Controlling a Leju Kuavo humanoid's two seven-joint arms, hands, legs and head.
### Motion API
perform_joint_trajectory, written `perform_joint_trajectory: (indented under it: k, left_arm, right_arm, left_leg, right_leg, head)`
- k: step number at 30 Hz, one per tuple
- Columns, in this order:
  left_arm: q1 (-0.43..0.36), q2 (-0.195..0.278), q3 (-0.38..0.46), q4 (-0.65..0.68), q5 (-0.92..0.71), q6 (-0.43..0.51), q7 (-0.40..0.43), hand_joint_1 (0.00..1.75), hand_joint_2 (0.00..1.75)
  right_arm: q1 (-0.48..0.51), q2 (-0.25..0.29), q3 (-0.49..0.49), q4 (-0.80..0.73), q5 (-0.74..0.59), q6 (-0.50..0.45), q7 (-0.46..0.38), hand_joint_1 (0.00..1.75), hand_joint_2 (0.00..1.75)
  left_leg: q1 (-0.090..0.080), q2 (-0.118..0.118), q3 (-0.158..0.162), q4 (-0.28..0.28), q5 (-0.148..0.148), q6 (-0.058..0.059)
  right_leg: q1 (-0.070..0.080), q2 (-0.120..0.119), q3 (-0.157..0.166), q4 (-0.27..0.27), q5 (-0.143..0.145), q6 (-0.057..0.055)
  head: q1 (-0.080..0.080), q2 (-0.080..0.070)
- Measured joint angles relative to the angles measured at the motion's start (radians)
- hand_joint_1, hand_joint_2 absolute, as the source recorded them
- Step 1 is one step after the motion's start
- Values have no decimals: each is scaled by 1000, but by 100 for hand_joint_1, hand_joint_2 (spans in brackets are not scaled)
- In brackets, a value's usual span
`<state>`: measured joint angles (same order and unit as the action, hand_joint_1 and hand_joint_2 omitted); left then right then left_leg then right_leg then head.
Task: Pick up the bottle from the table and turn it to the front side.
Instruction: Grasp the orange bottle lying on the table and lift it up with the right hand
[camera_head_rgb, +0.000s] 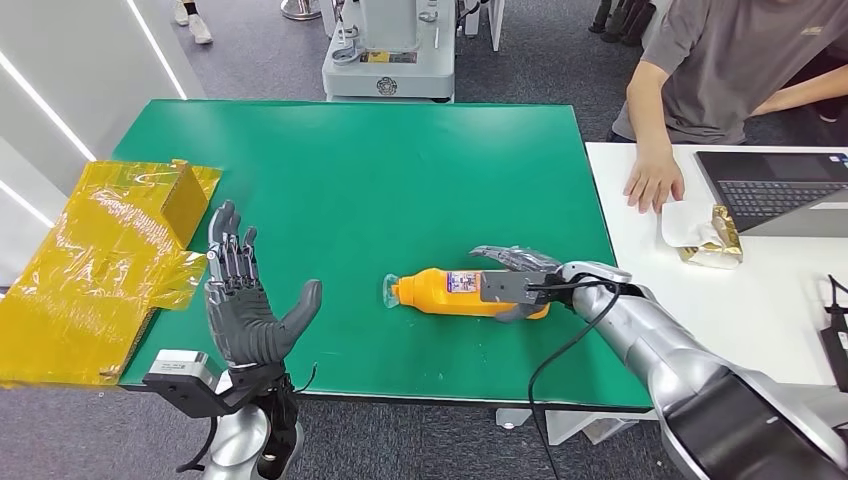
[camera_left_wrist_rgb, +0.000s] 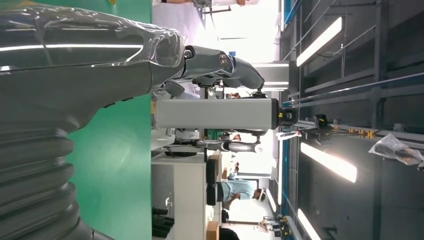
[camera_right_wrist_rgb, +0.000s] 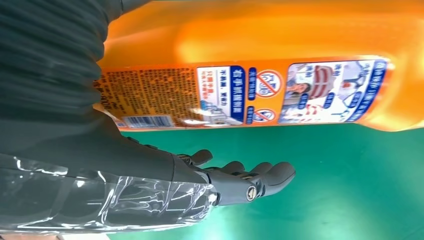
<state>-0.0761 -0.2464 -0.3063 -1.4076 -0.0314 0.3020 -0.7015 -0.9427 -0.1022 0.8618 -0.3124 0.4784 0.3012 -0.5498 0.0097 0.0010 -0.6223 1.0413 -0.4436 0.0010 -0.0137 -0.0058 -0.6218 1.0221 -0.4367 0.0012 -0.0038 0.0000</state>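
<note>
The orange plastic bottle (camera_head_rgb: 470, 293) lies on its side on the green tabletop (camera_head_rgb: 380, 170), cap end toward the robot's left, in front of the right arm. The side with the printed back label and barcode faces the right wrist camera.

Risks:
- The bottle is smooth and rounded. It may roll away or slip if the right hand (camera_head_rgb: 515, 272) closes off-centre.
- Turning it with a loose hold could leave the wrong face showing.
- Whether the hold is secure cannot be judged yet, since contact is not plainly visible.

Hand and arm pose:
- The right arm reaches in across the tabletop's right edge. The right hand sits at the bottle's base end, fingers (camera_right_wrist_rgb: 260, 176) extended and apart alongside the body, thumb on the opposite side; not closed on it.
- The left hand (camera_head_rgb: 245, 310) is raised over the near left corner, palm open, fingers spread, holding nothing, well apart from the bottle.
</note>
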Motion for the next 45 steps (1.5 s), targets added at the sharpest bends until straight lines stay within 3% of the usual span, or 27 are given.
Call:
perform_joint_trajectory:
  k: [23, 27, 45]
  left_arm:
    - [1, 0, 10, -3, -4, -9, 0, 0, 175]
    - [3, 0, 15, -9, -6, -6, 0, 0, 175]
    - [21, -1, 28, -37, -6, 6, 0, 0, 175]
  right_arm:
    - [5, 0, 0, 13, 3, 0, 2, 1, 175]
    - [7, 0, 0, 13, 8, 5, 4, 172, 175]
    - [10, 2, 0, 14, 18, 8, -21, 175, 175]
  left_leg:
    - [0, 0, 0, 0, 0, 0]
    - [0, 0, 0, 0, 0, 0]
    - [0, 0, 0, 0, 0, 0]
  right_leg:
    - [0, 0, 0, 0, 0, 0]
    - [0, 0, 0, 0, 0, 0]
    - [0, 0, 0, 0, 0, 0]
  head:
    - [0, 0]
    - [0, 0]
    - [0, 0]
